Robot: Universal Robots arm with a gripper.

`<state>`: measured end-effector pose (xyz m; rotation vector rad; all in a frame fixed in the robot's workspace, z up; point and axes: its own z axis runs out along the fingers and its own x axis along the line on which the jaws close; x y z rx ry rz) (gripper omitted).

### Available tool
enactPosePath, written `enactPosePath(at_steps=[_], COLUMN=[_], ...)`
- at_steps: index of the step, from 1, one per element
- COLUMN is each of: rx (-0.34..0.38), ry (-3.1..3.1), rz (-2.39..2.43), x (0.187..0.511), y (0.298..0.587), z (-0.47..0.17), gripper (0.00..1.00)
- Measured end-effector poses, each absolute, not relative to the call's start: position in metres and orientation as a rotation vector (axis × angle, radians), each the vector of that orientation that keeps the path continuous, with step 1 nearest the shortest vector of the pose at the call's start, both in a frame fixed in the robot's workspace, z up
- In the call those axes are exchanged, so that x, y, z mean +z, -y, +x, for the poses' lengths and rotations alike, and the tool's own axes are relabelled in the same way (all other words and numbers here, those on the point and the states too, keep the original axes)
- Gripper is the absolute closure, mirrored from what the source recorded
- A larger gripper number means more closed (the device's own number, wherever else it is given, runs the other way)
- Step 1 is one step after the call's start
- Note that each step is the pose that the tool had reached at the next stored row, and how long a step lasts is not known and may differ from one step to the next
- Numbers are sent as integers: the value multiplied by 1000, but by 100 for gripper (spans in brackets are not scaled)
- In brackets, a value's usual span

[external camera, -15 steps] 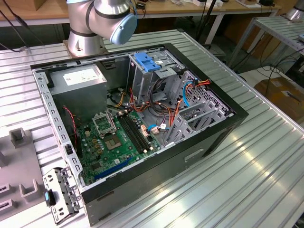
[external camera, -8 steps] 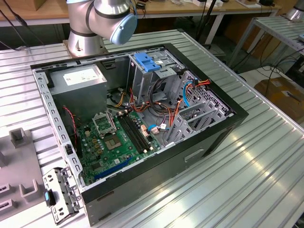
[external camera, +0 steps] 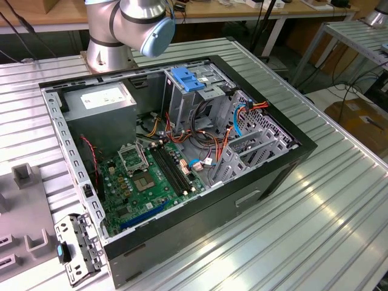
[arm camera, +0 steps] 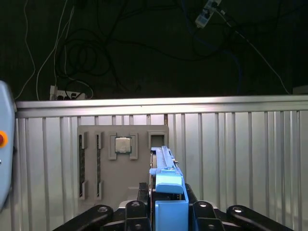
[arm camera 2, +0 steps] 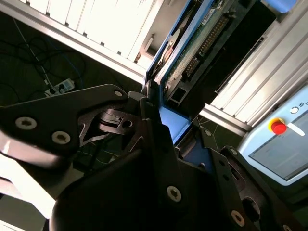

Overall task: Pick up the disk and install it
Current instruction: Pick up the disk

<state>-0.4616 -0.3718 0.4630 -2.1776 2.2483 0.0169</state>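
**Disk in the claw, held over the table**

The disk (arm camera: 169, 185), a rectangular hard drive with blue plastic rails, stands on edge, clenched in the black metal gripper (arm camera: 168, 208). It hangs over the ribbed aluminium table (arm camera: 240, 144), near a grey fixture plate (arm camera: 94, 163). Carrying it well probably calls for a firm, square hold on the rails, with no tilt, and its long edge aligned with the tall grey drive cage (external camera: 182, 103) inside the open black computer case (external camera: 267, 182).

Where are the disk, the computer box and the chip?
the disk (arm camera: 169, 185): first wrist view, blue rail.
the computer box (external camera: 182, 230): exterior view, black side wall.
the chip (arm camera: 123, 144): first wrist view, metal top.
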Motion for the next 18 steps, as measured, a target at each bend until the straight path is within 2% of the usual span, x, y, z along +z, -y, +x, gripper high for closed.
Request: enactPosePath(at_steps=[18], rx=[17], ry=[-2248], rz=[-2178], x=[478], y=[372], z=[-462], gripper=[63])
